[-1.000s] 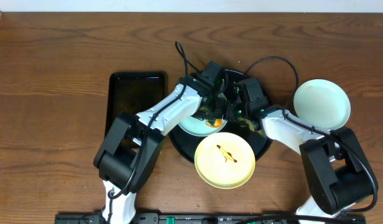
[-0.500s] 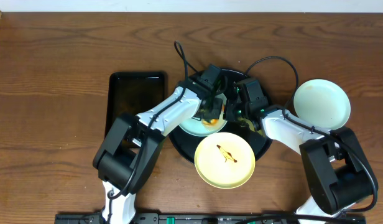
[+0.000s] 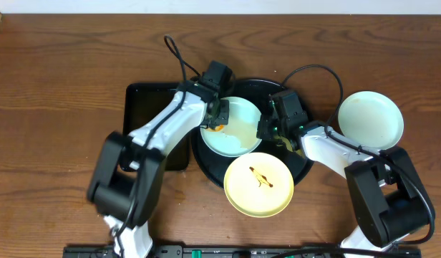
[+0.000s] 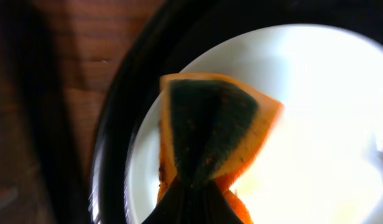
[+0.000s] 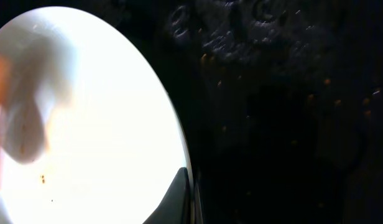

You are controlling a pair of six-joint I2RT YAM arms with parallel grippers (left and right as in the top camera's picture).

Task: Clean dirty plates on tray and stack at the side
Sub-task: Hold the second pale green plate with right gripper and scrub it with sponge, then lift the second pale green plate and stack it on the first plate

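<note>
The mint plate [image 3: 238, 132] lies in the round black tray [image 3: 250, 89] at frame centre. Only the right wrist view shows faint brown specks near its rim. The left gripper [image 3: 219, 122] pinches a folded orange-and-green sponge [image 4: 210, 137] over its left edge, and the right gripper [image 3: 267, 129] clamps its right rim. A brown-smeared yellow plate [image 3: 258, 184] overlaps the tray's lower edge. Another mint plate [image 3: 371, 120] sits far right, and a rectangular tray [image 3: 145, 107] is on the left.

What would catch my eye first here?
An orange-and-green sponge, pinched in the left end effector, hangs over a mint plate on the black tray. The right end effector sits at that plate's rim. A yellow plate with a brown smear overlaps the tray's near edge.
</note>
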